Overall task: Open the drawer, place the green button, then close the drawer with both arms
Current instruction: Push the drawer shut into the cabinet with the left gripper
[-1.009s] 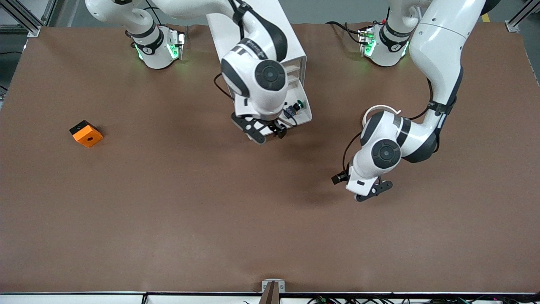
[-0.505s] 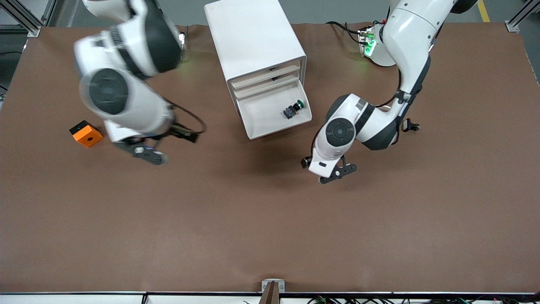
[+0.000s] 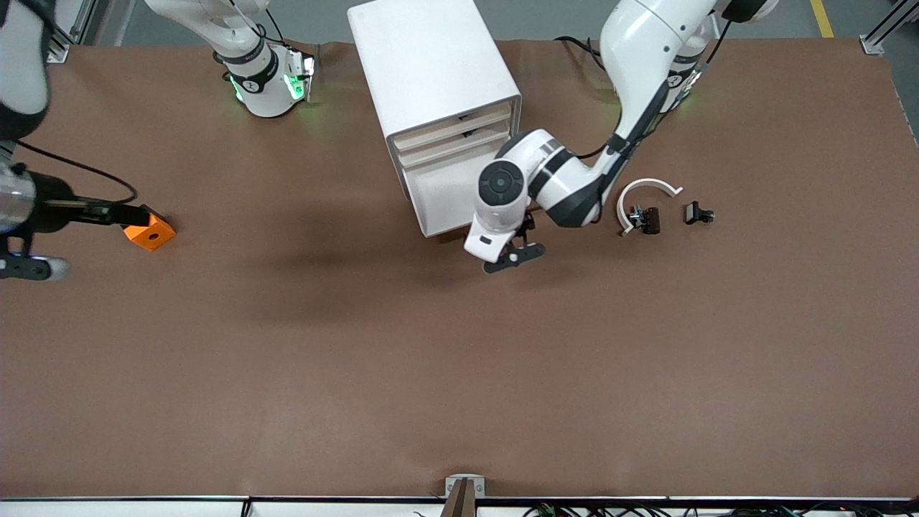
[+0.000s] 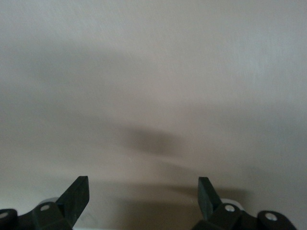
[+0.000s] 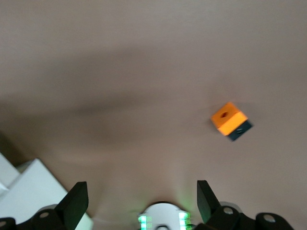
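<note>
1. Our right claw [image 5: 140, 192], released and empty, had swung clear over the table [image 3: 459, 373] by the orange block [image 3: 148, 231].
2. The drawer [image 3: 439, 205] stood open; the button we left inside lay hidden under our left arm.
3. Our left claw [image 3: 513, 255], spread empty, had reached the drawer's front, so closing looked next.

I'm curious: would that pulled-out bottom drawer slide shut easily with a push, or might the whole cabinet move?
Likely slides easily: the drawer is a shallow, thin-walled tray, probably light. The cabinet shows no fastening to the table, so a hard shove might scoot it. The open left gripper hangs over the table by its front.
</note>
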